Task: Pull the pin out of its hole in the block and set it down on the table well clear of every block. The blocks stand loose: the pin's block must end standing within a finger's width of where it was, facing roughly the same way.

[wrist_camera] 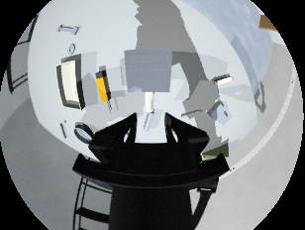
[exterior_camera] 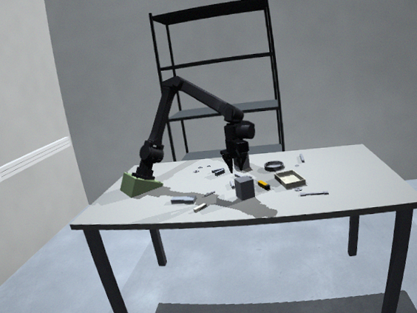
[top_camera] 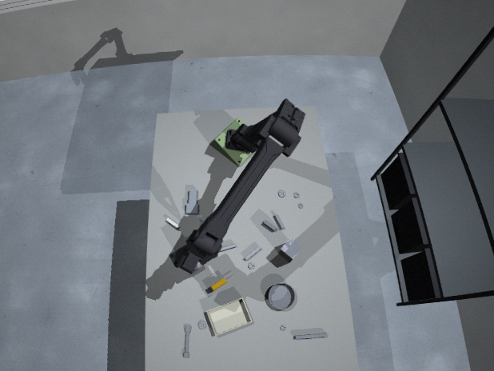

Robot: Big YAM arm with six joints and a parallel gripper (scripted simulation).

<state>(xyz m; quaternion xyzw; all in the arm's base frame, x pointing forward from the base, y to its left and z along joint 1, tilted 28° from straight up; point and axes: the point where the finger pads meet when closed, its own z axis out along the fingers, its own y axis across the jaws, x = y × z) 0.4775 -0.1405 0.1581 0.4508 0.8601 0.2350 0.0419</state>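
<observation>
The pin's block (exterior_camera: 245, 188) (wrist_camera: 149, 70) is grey and stands upright on the table; in the top view the arm mostly covers it. The pin (wrist_camera: 149, 101) is whitish and sticks out of the block's side toward the gripper in the wrist view. How deep it sits is hidden. My gripper (exterior_camera: 236, 171) (wrist_camera: 151, 116) is partly open and empty, pointing down above the table. In the wrist view its fingertips lie below the pin's near end, with the pin about midway between their lines. No contact shows.
A second grey block (top_camera: 289, 249) stands farther right. A yellow-handled screwdriver (top_camera: 218, 284) (exterior_camera: 263, 184) (wrist_camera: 102, 86) and a cream tray (top_camera: 229, 317) (wrist_camera: 70, 84) lie beside the pin's block. A grey bar (wrist_camera: 149, 120) lies beyond the pin. A white piece (top_camera: 173, 223) (exterior_camera: 199, 207) lies near the edge.
</observation>
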